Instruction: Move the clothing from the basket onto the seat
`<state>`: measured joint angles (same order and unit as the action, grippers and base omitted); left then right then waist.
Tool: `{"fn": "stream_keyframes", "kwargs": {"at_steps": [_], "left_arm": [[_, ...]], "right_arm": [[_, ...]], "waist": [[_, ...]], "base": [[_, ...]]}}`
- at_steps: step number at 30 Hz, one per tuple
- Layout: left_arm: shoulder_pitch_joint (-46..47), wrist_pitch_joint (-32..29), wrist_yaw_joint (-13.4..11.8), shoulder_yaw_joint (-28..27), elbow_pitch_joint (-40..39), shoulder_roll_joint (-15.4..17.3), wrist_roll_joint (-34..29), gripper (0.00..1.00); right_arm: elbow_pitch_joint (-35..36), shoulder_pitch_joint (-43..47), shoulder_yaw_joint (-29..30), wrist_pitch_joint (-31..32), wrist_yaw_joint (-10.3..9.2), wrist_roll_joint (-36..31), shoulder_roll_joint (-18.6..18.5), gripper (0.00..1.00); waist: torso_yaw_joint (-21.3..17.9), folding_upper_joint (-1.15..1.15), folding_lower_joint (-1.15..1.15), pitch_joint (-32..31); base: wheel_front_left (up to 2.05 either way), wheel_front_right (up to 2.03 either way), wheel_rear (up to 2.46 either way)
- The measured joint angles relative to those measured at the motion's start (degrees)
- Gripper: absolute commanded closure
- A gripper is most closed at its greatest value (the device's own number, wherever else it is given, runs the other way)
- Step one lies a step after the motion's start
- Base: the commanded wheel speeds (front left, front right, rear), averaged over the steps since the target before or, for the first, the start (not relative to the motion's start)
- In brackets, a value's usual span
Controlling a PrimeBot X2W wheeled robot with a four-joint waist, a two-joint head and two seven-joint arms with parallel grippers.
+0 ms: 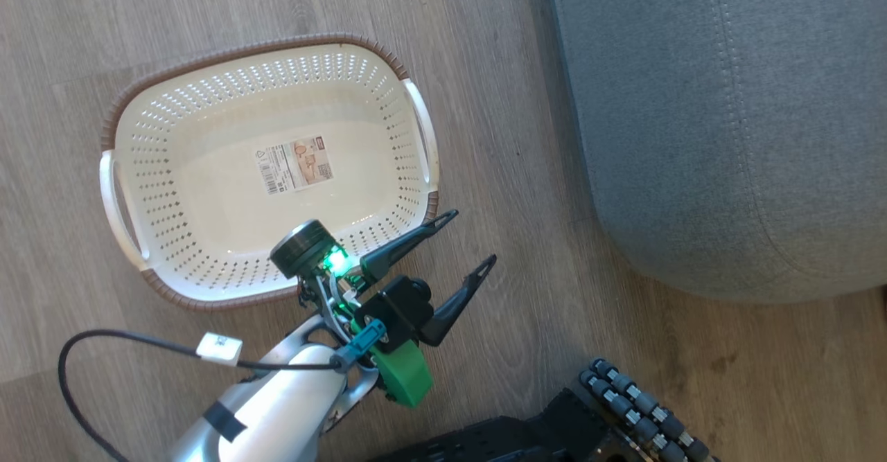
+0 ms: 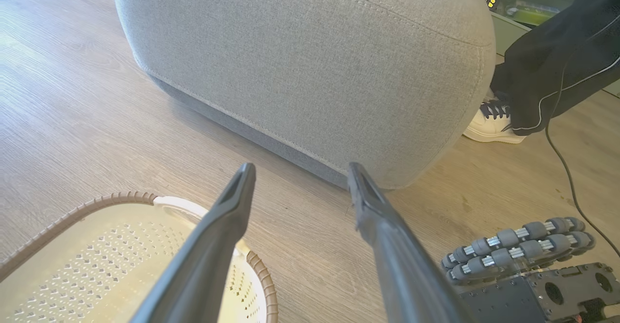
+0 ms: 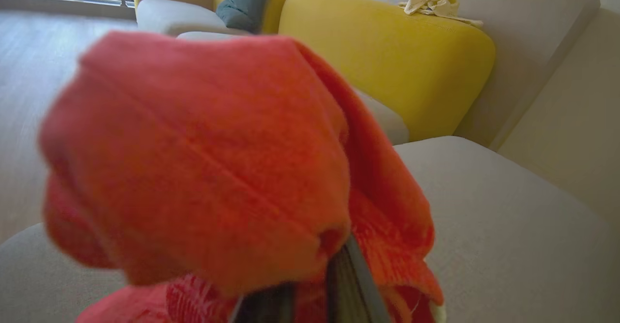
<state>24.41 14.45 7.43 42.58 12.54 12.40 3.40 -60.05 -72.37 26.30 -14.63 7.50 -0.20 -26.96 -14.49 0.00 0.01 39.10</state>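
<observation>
- Over the seat (image 3: 484, 226), my right gripper (image 3: 310, 296) pinches the red clothing (image 3: 203, 158), held high ready for dropping, I judge.
- Near left, basket (image 1: 277, 53) sits empty; left gripper (image 1: 473, 235) spread, idle beside it.

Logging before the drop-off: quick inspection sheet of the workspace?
Surface: wood floor.
Job's things: basket empty but for a sticker; red clothing held over the grey seat.
Clutter: cream cloth on a yellow sofa.
Grippers: left gripper open beside the basket rim; right gripper shut on the clothing.
Cables: black cable looped off the left forearm; thin cable on the floor.
Surroundings: a person's shoe beside the seat.
</observation>
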Motion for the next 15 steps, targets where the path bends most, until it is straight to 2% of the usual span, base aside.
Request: {"fn": "stream_keyframes", "kwargs": {"at_steps": [4,6,15], "left_arm": [[-0.03,0.00,0.00,0.19,-0.43,-0.23,-0.52,0.00],[-0.02,0.00,0.00,0.19,-1.00,-0.32,-0.71,0.00],[-0.03,0.00,0.00,-0.11,-1.76,-0.48,-1.23,0.00]], "right_arm": [[-1.31,0.27,0.69,0.00,0.00,-2.97,-0.12,1.00],[-1.23,1.24,0.55,0.00,0.01,-7.82,-0.34,1.00],[-3.52,4.28,8.47,0.00,0.01,-13.46,1.53,1.00]], "waist": [[0.18,0.00,0.00,0.31],[0.29,0.00,0.00,0.50],[0.62,0.00,0.00,-0.22]], "base": [[0.00,0.00,0.00],[0.00,0.00,0.00],[0.00,0.00,0.00]]}}
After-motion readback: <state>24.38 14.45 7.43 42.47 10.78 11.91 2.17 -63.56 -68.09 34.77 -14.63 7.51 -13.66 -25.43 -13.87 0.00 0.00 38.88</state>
